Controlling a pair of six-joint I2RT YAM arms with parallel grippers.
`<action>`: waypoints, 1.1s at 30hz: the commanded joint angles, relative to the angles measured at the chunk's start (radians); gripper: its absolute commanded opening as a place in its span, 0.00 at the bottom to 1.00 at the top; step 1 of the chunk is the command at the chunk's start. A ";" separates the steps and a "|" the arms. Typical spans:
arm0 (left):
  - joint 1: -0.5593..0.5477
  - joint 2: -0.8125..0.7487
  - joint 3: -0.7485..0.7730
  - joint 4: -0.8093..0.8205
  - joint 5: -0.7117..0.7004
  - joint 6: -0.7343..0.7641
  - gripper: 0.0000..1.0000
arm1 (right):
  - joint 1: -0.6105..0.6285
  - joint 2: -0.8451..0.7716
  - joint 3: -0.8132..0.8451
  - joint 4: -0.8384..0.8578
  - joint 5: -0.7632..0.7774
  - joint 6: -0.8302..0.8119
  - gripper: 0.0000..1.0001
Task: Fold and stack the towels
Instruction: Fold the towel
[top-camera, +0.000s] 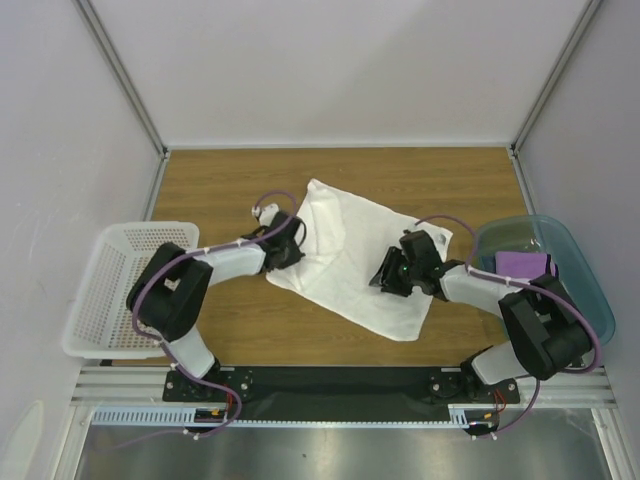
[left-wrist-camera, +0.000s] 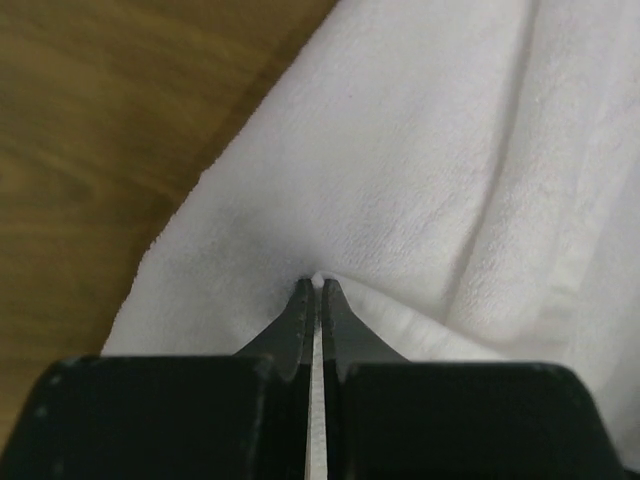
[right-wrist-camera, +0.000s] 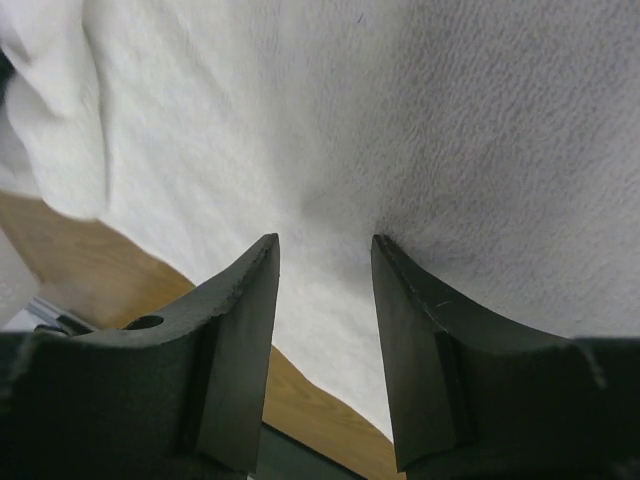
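The large white towel (top-camera: 345, 265) lies spread at a slant in the middle of the wooden table. My left gripper (top-camera: 293, 240) sits at its left edge. In the left wrist view that gripper (left-wrist-camera: 316, 283) is shut on a thin pinch of the white towel (left-wrist-camera: 400, 150). My right gripper (top-camera: 386, 272) rests on the towel's right half. Seen from the right wrist, it (right-wrist-camera: 325, 242) is open, its fingertips (right-wrist-camera: 266, 250) pressed onto the white towel (right-wrist-camera: 400, 120), which dimples slightly between them. A purple towel (top-camera: 525, 264) lies in the teal bin (top-camera: 592, 290).
A white perforated basket (top-camera: 105, 290) stands at the table's left edge. The translucent teal bin sits at the right edge beside the right arm. Grey walls and metal posts close in the table on three sides.
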 joint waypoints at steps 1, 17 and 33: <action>0.099 0.060 0.112 -0.025 0.101 0.230 0.00 | 0.096 0.024 -0.004 0.047 0.016 0.133 0.47; 0.196 0.491 0.594 -0.008 0.317 0.430 0.00 | 0.317 0.332 0.255 0.257 -0.010 0.201 0.43; 0.194 0.080 0.414 0.095 0.574 0.821 0.00 | 0.026 0.099 0.519 -0.081 0.129 -0.114 0.57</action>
